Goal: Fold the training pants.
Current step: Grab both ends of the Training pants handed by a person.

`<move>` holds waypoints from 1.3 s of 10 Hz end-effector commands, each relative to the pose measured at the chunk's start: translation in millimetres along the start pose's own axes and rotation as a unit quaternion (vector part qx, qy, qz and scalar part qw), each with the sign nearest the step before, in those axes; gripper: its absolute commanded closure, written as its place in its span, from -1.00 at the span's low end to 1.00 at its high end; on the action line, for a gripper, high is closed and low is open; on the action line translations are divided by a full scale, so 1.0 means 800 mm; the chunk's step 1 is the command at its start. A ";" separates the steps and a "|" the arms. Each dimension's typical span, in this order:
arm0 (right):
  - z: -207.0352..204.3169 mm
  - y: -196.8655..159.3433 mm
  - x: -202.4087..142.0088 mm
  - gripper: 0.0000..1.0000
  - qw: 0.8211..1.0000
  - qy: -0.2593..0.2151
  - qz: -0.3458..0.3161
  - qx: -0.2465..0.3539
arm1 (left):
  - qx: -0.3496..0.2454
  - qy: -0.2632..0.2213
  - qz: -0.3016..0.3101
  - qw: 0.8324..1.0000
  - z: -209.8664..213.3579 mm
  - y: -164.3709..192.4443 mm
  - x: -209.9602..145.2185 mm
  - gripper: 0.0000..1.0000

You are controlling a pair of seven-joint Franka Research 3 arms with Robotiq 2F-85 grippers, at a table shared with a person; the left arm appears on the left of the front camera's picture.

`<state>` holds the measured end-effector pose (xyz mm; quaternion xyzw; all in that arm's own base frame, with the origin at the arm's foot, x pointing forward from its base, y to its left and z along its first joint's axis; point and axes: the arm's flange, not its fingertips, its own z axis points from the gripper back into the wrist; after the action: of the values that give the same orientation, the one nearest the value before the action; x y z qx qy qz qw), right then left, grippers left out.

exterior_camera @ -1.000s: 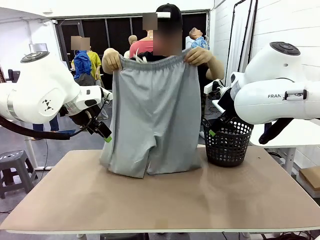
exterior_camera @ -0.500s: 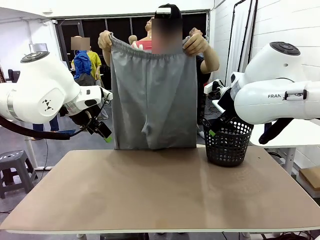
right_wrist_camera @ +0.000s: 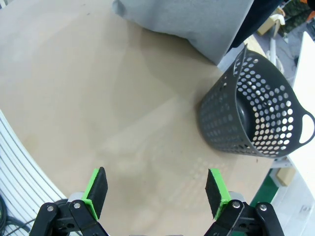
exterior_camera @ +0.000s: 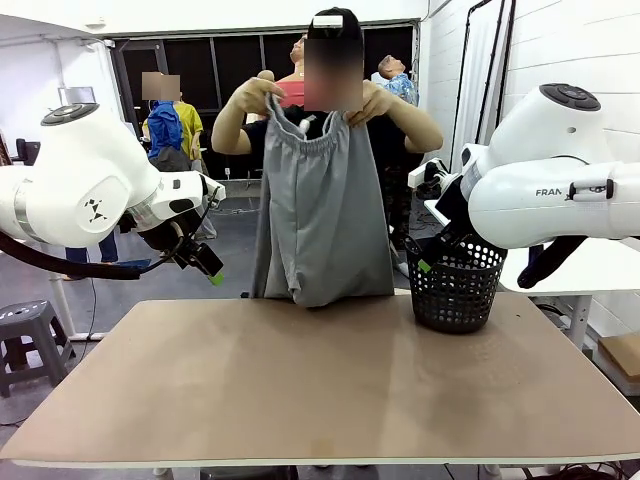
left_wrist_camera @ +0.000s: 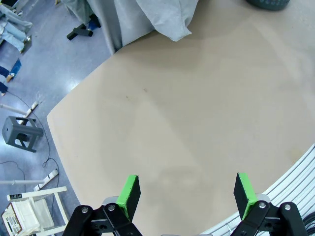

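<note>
From the front camera I see my left arm coming in from the left edge with its white elbow bulging up. Its wrist is angled down and inward, so the left gripper (exterior_camera: 212, 274) hangs above the left far corner of the bench (exterior_camera: 320, 400). In its wrist camera the two green pads stand wide apart with nothing between them, so it is released. My right arm mirrors it from the right edge, forearm level. The right gripper (exterior_camera: 427, 264) is tucked beside the rim of the black mesh basket (exterior_camera: 455, 296), and its own camera shows it spread and empty too. The person at the far side has both elbows out. One hand (exterior_camera: 262, 96) and the other hand (exterior_camera: 366, 101) are drawn close together at upper centre, pinching the gathered elastic waistband of the training pants (exterior_camera: 325, 215). These hang straight down in the middle of the frame, soft light grey cloth with long vertical folds. The lower hem is at the bench's far edge, just left of the basket, though I can't quite tell whether it touches the surface. The bench top is plain matte tan. The basket is a tapered, perforated plastic tub with a handle loop.
</note>
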<state>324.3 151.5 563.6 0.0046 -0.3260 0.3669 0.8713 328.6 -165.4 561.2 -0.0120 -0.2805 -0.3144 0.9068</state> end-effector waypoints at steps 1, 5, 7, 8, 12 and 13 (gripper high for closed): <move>-0.002 0.001 0.000 -1.00 1.000 -0.001 0.000 0.007 | -0.001 0.000 0.001 1.000 -0.002 0.002 0.000 -1.00; -0.002 0.001 0.000 -1.00 1.000 -0.001 0.000 0.007 | -0.001 0.000 0.001 1.000 -0.002 0.002 0.000 -1.00; -0.002 0.001 0.000 -1.00 1.000 -0.001 0.000 0.007 | -0.001 0.000 0.001 1.000 -0.002 0.002 0.000 -1.00; -0.002 0.001 0.000 -1.00 1.000 -0.001 0.000 0.007 | -0.001 0.000 0.001 1.000 -0.002 0.002 0.000 -1.00; -0.002 0.001 0.000 -1.00 1.000 -0.001 0.000 0.007 | -0.001 0.000 0.001 1.000 -0.002 0.002 0.000 -1.00; -0.002 0.001 0.000 -1.00 1.000 -0.001 0.000 0.007 | -0.001 0.000 0.001 1.000 -0.002 0.002 0.000 -1.00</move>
<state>324.3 151.5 563.6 0.0046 -0.3260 0.3669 0.8713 328.6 -165.4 561.2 -0.0120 -0.2805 -0.3144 0.9068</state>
